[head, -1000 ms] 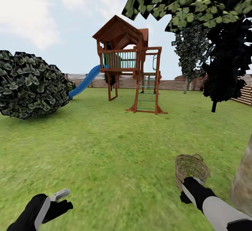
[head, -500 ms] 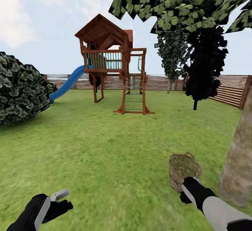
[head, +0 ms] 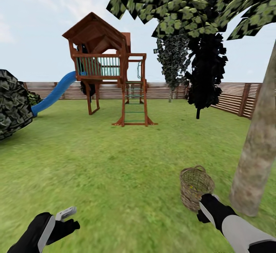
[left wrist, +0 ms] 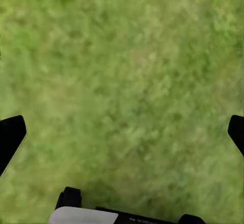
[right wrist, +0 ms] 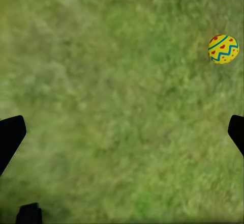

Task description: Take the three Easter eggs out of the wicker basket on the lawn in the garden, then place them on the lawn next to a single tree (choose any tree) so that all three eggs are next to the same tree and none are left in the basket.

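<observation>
Right gripper (right wrist: 122, 132) is hanging over the lawn (head: 115, 161), fingers spread wide apart, nothing between them. Left gripper (left wrist: 122, 132) is likewise gaping over bare grass. Wicker basket (head: 196, 187) is standing on the lawn just beside the tree (head: 255, 149), trunk pale and mottled. One Easter egg (right wrist: 223, 49) is lying on the grass near the trunk base. Basket contents are too small to tell.
</observation>
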Controlling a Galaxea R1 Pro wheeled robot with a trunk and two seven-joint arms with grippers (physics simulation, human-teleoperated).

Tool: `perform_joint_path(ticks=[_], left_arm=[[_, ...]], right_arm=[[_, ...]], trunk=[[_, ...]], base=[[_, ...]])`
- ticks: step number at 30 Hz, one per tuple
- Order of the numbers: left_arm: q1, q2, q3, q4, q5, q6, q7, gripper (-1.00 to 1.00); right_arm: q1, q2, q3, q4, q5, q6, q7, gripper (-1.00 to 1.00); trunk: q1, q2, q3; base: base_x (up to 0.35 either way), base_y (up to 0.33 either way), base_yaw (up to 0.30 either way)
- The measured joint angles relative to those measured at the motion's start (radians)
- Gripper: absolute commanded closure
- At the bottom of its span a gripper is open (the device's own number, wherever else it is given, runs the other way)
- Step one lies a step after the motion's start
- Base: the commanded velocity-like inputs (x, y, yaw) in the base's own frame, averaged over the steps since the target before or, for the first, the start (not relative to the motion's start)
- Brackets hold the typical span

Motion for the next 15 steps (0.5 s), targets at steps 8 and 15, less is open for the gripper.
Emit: perform_joint_path(ticks=[8, 15], left_arm=[[0.000, -0.001, 0.000, 0.000, 0.000, -0.001, 0.001, -1.00], [0.000, -0.001, 0.000, 0.000, 0.000, -0.001, 0.001, -1.00]], right_arm=[[0.000, -0.003, 0.000, 0.000, 0.000, 0.000, -0.001, -1.00], [0.000, -0.002, 0.000, 0.001, 0.000, 0.000, -0.001, -1.00]], trunk=[[0.000, 0.000, 0.000], [0.000, 0.000, 0.003]], base=[[0.149, 0.314, -0.263], [0.191, 0.299, -0.290]])
